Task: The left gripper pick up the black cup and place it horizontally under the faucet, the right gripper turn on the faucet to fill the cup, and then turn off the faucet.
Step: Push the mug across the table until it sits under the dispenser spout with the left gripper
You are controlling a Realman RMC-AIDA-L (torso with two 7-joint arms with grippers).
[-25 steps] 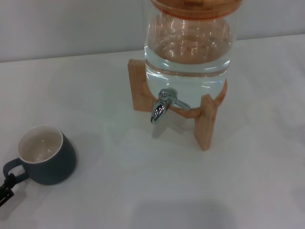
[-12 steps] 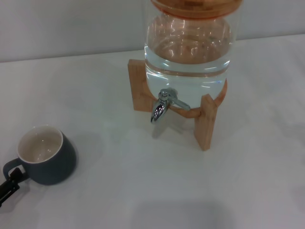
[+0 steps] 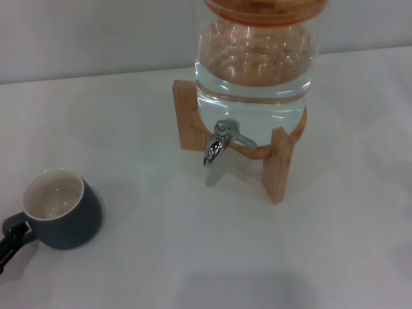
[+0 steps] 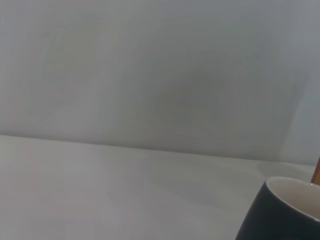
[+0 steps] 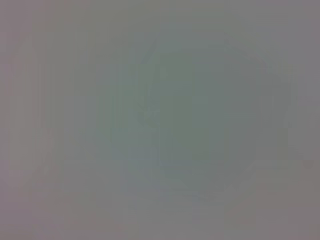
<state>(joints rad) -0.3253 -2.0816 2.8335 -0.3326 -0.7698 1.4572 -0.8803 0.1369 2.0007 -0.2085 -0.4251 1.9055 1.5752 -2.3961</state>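
The black cup [image 3: 61, 215] stands upright on the white table at the front left, cream inside showing, its loop handle pointing to the left edge. Only the black tip of my left gripper [image 3: 11, 239] shows at that edge, right at the handle. The cup's rim and side also show in the left wrist view [image 4: 280, 215]. The chrome faucet [image 3: 219, 141] sticks out of the glass jar at the middle, spout down, with nothing under it. My right gripper is out of view; the right wrist view shows only a plain grey blur.
The large glass jar [image 3: 254, 71], part full of water, rests on a wooden stand [image 3: 277, 164] at the back centre. The white table [image 3: 161, 257] stretches between the cup and the faucet. A pale wall runs behind.
The left gripper's tip has crept in to the cup's handle. The cup has shifted very slightly to the left. The faucet and jar have not moved.
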